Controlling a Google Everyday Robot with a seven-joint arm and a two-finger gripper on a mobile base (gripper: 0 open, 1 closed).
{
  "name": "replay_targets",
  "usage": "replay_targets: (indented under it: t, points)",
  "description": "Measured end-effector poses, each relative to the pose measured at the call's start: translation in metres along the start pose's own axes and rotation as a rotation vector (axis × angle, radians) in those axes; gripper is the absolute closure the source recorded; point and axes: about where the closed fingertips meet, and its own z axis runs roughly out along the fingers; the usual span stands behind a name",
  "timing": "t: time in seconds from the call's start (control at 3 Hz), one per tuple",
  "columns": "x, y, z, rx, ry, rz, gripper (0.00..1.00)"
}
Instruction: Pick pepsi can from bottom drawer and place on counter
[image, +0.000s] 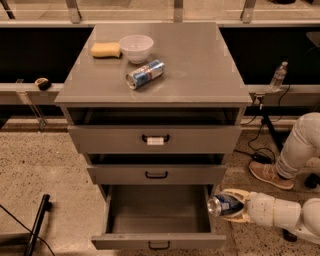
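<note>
My gripper (227, 206) is at the lower right, just outside the right wall of the open bottom drawer (157, 242). It is shut on the pepsi can (223, 204), a dark blue can held on its side with its silver top pointing left. The can is level with the drawer's upper rim and out past its right edge. The inside of the drawer that shows holds nothing else. The counter (200, 65) is the grey top of the cabinet, well above the gripper.
On the counter lie a paler silver-and-blue can (145, 74) on its side, a white bowl (136, 47) and a yellow sponge (105, 49). The middle drawer (156, 174) and labelled top drawer (155, 140) are slightly open. A person's leg and shoe (272, 175) stand at right.
</note>
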Motion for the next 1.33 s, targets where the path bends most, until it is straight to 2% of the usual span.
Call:
replay_targets:
  t: [0.33,1.0,1.33]
  points:
    - [-0.002,-0.003,0.001,0.000,-0.001,-0.009,1.00]
    - [-0.050,-0.070,-0.034,0.114,0.027,-0.096,1.00]
    - [-0.065,-0.090,-0.045,0.146,0.034,-0.121,1.00]
